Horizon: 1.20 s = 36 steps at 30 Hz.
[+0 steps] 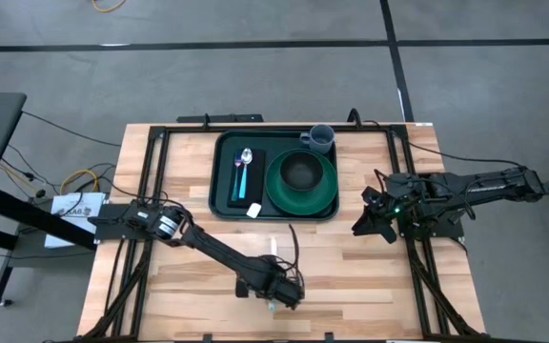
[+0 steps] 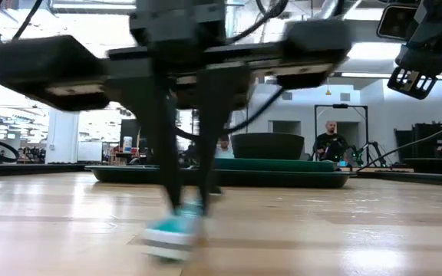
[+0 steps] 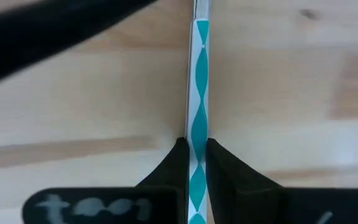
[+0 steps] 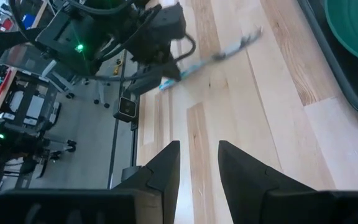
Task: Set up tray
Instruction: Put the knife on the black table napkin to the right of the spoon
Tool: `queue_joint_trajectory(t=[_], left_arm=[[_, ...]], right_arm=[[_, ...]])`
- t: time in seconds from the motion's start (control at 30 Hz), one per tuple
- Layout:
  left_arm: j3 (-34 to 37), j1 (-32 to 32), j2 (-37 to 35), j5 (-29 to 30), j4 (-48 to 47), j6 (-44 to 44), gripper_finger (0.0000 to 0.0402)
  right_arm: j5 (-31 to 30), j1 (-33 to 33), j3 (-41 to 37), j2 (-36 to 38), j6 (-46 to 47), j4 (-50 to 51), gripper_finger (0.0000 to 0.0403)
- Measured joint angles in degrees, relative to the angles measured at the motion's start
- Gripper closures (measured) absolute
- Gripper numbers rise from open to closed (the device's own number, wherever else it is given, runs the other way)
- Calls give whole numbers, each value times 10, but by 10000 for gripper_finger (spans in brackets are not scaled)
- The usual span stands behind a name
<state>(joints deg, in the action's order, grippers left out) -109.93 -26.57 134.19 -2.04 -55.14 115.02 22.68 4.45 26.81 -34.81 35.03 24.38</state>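
Note:
The dark green tray (image 1: 225, 181) lies at the table's far middle. It holds a teal-handled spoon (image 1: 243, 171) on a black rectangle, a green plate (image 1: 324, 191) with a dark bowl (image 1: 300, 171), and a grey mug (image 1: 320, 139) at its far right corner. My left gripper (image 1: 274, 292) is near the table's near edge, shut on a utensil with a teal-and-white handle (image 3: 199, 81). In the right wrist view this utensil (image 4: 219, 55) sticks out past the left gripper. My right gripper (image 4: 197, 163) (image 1: 363, 225) hovers open, right of the tray. My left gripper pinches the utensil's teal-and-white handle (image 3: 197, 146) between its two fingers (image 3: 178, 163). The fingers come from above, pointing down, and lie across the handle. The handle's free end (image 2: 169, 232) is low at the tabletop; whether it rests there I cannot tell.
Bare wood lies between the tray and the near edge, around my left gripper. Black frame rails (image 1: 155, 181) run along both sides of the table. Beyond the far edge, a person (image 2: 330, 140) shows in the room.

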Motion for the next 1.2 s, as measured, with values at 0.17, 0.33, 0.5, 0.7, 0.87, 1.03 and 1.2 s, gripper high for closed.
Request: queue_joint_trajectory(t=[0.17, 0.33, 0.5, 0.7, 0.87, 1.03, 1.2], left_arm=[[1, -4, -33, 22, -58, 3, 390], [0, -4, -68, 68, -114, 16, 390], [-1, 7, -96, 99, -179, 25, 390], [-1, 43, -112, 103, -221, -27, 390], [-1, 98, -120, 110, -237, -115, 390], [-2, 172, -126, 94, -262, -233, 390], [1, 249, -152, 103, -270, -320, 390]], right_arm=[[0, 0, 0, 0, -5, 5, 301], [0, 0, 0, 0, -6, 5, 301], [0, 0, 0, 0, -7, 5, 301], [0, 0, 0, 0, -7, 5, 301], [0, 0, 0, 0, -7, 5, 301], [0, 0, 0, 0, -9, 20, 301], [0, 0, 0, 0, -10, 40, 301]])
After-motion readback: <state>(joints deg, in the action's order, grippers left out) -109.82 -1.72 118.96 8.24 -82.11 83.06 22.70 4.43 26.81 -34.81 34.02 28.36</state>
